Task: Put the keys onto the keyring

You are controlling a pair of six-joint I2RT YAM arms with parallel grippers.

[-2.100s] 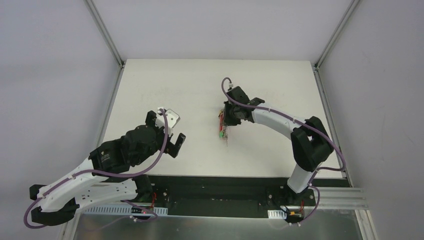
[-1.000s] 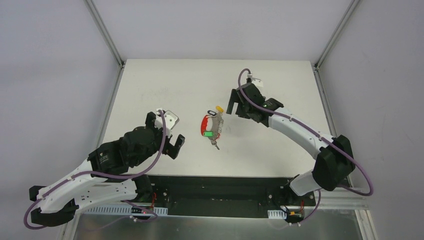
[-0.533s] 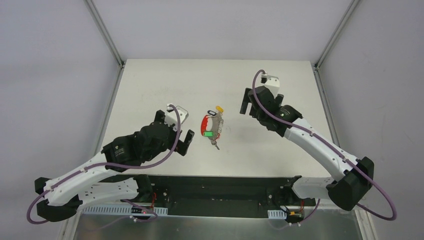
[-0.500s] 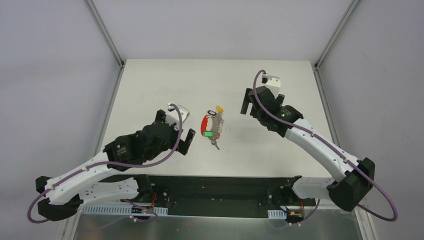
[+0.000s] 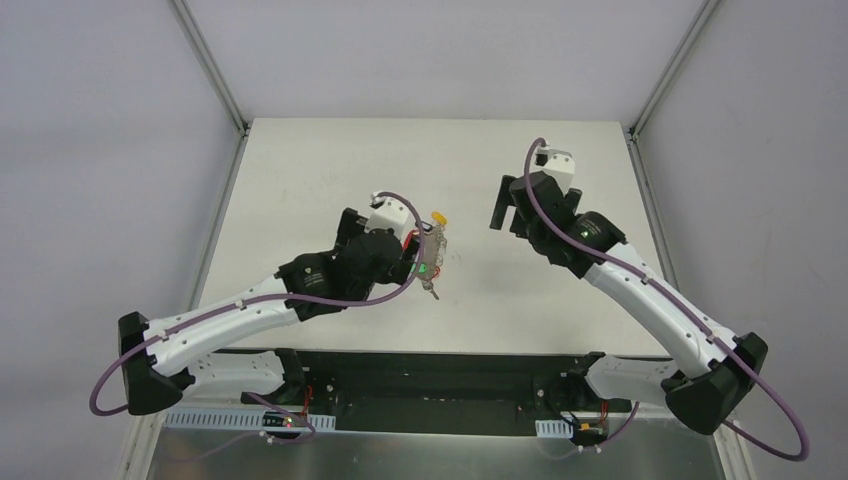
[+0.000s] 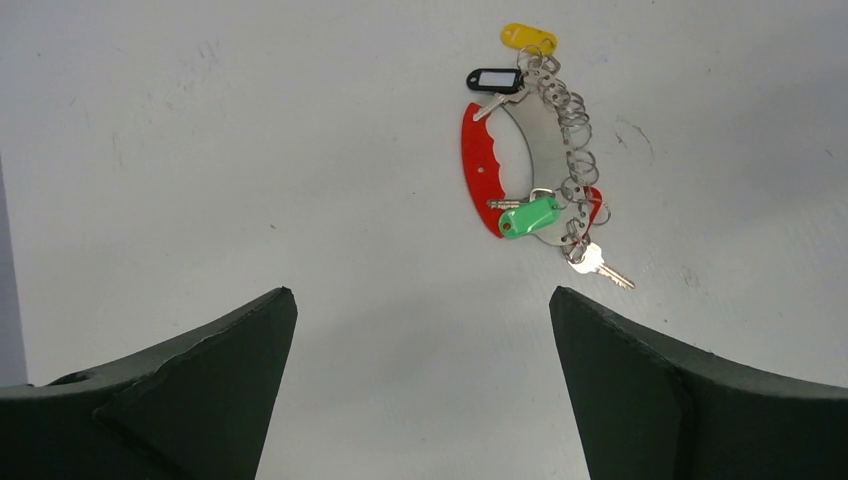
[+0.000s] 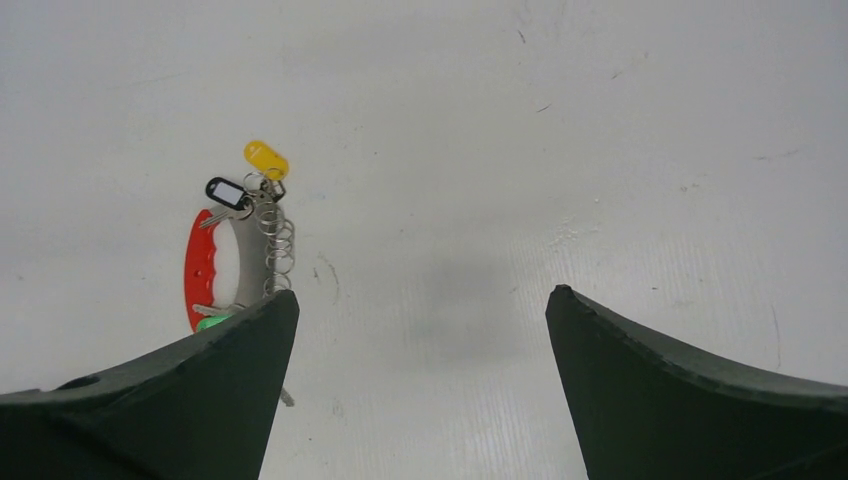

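Keyring (image 6: 476, 165) lies flat on the table (image 6: 200, 150), ahead of the left gripper (image 6: 420, 300) and a little toward the finger on the right side of the wrist view. It is well clear of both fingertips and nothing touches it. Its red arc faces the left finger side and the row of metal loops faces the right.

Keys: a yellow tag (image 6: 528, 38) and a black tag (image 6: 492, 79) sit at the end of the loop row farthest from the gripper. A green tag (image 6: 528, 215) and a bare silver key (image 6: 598, 266) sit at the near end. All appear to hang from loops, though the loops are too small to confirm each one is threaded.

End effectors: the left gripper's fingers are spread wide and hold nothing. The right gripper (image 7: 422, 292) is likewise spread and empty. The keyring (image 7: 205, 265) lies ahead of it and far toward its left finger, its near end hidden behind that finger.

Change noted: two seconds ago the right gripper was down at the keyring while the left arm waited off to the side. The right gripper has since let go and drawn back to its own side of the table. The left arm has swung in and now stands over the keyring (image 5: 430, 250).

Assessment: the right arm's part looks finished and the work has passed to the left arm. No key lies apart from the ring, so the task seems largely done. The left arm probably needs only to check or tidy the bunch
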